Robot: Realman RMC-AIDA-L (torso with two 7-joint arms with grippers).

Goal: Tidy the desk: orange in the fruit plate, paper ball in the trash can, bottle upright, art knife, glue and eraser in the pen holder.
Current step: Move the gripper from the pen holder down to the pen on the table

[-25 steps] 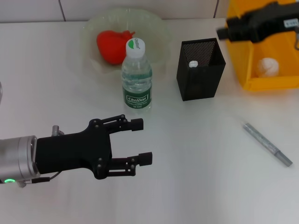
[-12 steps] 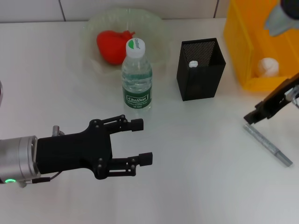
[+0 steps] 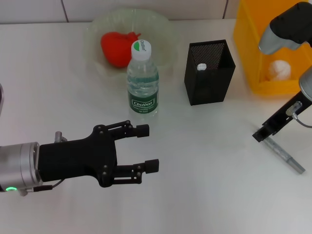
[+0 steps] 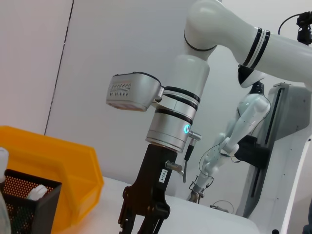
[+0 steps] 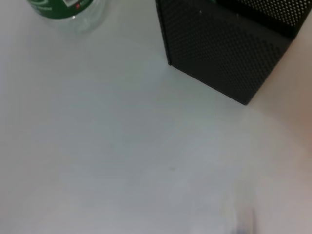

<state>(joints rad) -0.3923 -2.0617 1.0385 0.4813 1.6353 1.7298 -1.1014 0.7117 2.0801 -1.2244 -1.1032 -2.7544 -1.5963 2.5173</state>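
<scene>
grey art knife (image 3: 285, 154) lies under the right hand (image 3: 260, 136), grip unclear; open left hand (image 3: 145, 148) idles near the bottle (image 3: 143, 80).

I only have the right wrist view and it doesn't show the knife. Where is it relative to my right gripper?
Observer: The grey knife lies flat on the table; the right gripper is right at the end nearest the pen holder.
Operator: Is the paper ball binned?
Observer: Yes, a white ball sits in the yellow bin.
Operator: And the left arm?
Observer: The left gripper hovers open and empty, in front of the upright bottle.
</scene>
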